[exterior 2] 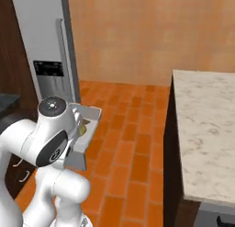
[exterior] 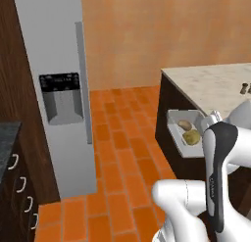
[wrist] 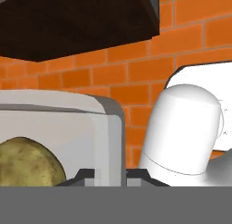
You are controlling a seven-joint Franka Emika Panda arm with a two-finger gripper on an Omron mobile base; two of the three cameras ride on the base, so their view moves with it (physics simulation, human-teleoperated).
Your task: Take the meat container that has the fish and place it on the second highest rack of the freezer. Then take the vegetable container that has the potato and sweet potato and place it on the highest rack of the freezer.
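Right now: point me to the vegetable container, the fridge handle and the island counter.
vegetable container [exterior: 177, 119]: left base view, rim.
fridge handle [exterior: 81, 64]: left base view, mid bar.
island counter [exterior 2: 206, 120]: right base view, bare marble top.

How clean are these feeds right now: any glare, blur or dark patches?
Left base view: even flat light, no glare, the fridge soft-edged. Right base view: slightly blurry, the container half hidden behind the arm. Hand view: the potato close and sharp, the dark counter underside nearly black.
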